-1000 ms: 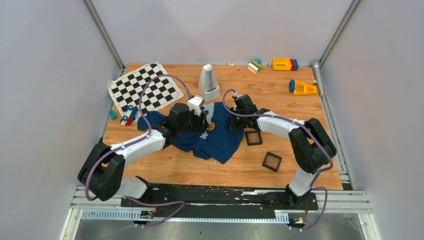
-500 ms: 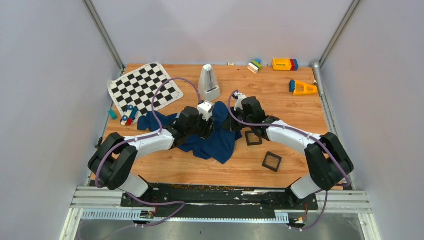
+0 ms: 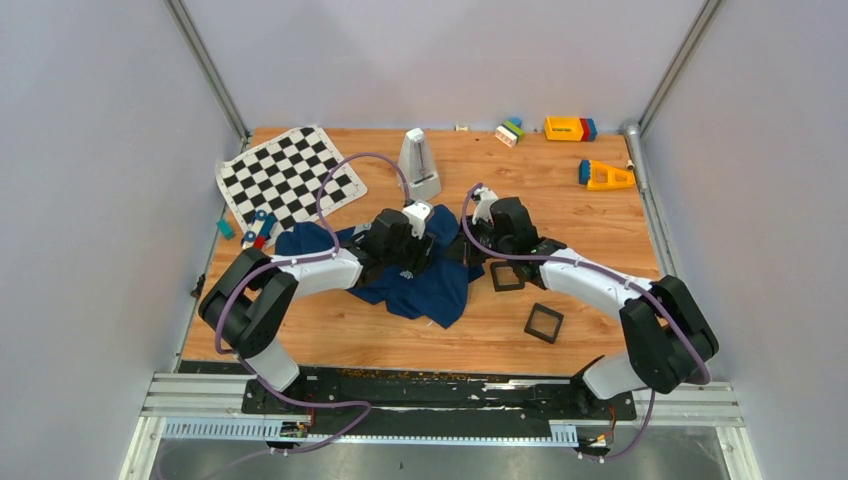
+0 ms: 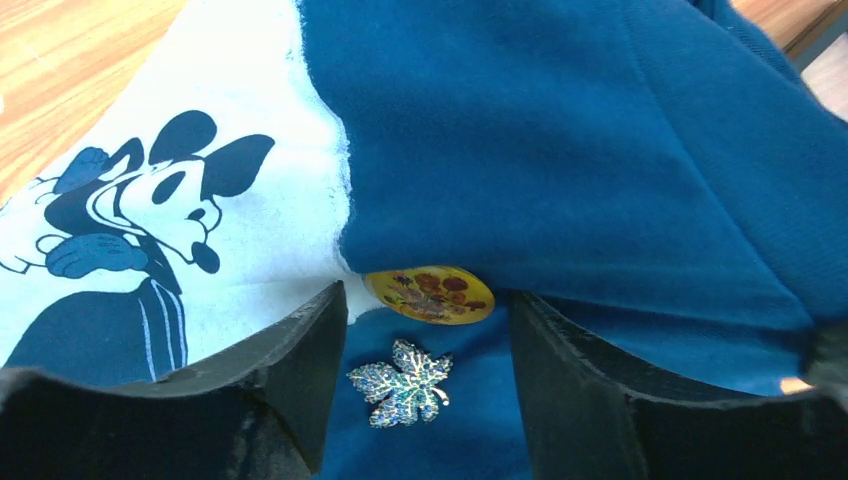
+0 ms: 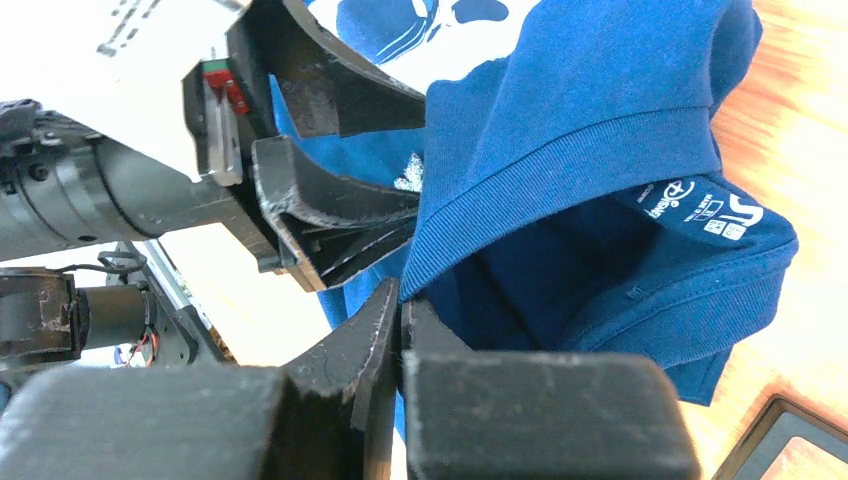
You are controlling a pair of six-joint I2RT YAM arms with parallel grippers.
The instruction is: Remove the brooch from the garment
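We see the left tool [image 4: 426,312] with its two fingers spread apart, set over the garment [image 4: 600,150] so that a strip of blue cloth shows between them. The brooch [image 4: 428,295], a small round gold-brown piece, sits on that cloth right at the gap between the fingertips, touching the edge of the pale Mickey Mouse print [image 4: 150,220]. We cannot tell whether either finger touches it. Just beneath it, between the fingers, lies a sparkling leaf-shaped pin [image 4: 400,382].

The right tool [image 5: 400,305] has its fingers drawn together, clamped on the ribbed edge of the garment near the neck label [image 5: 700,210].

From above, the shirt lies crumpled in the middle of the surface [image 3: 590,230], with both tools meeting over it and a black square frame [image 3: 507,276] just beside its right edge.
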